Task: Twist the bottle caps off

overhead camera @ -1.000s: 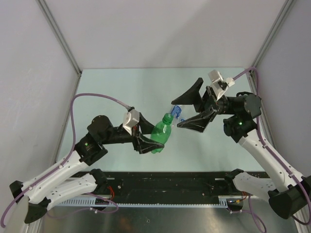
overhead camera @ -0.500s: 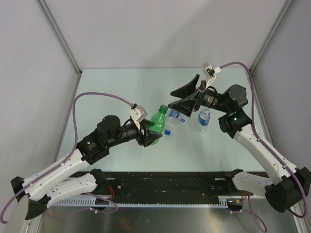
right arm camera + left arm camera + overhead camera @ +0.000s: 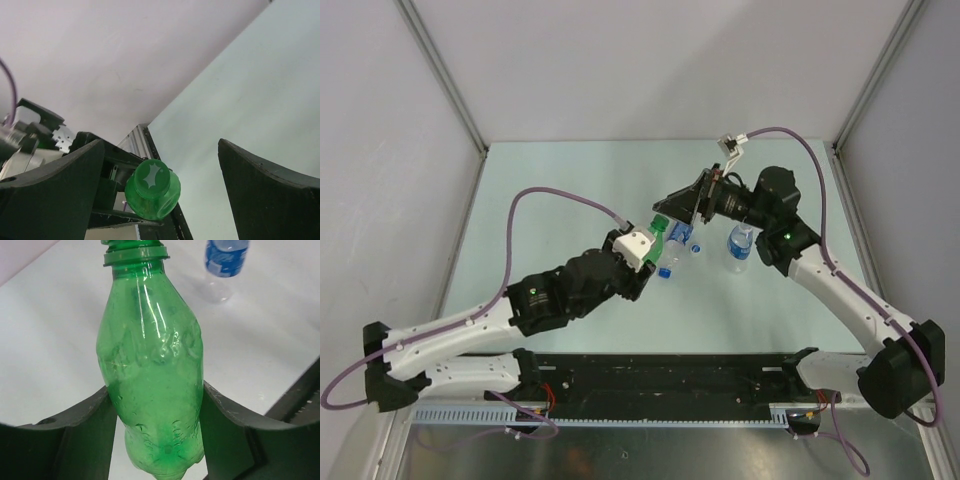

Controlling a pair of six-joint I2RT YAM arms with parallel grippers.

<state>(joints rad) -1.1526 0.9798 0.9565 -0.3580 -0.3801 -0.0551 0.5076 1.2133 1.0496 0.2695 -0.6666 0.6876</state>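
Right wrist view shows the right gripper [image 3: 161, 150] spread wide around the green cap [image 3: 150, 186], while the left gripper [image 3: 155, 435] pinches the green bottle [image 3: 150, 365], so next it should squeeze and twist.

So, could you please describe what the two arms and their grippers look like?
The left arm and right arm have white links with black joints and bases, each with a small green light by a joint. A purple cable loops to each wrist. The left gripper and right gripper have broad, matte black, wedge-shaped fingers.
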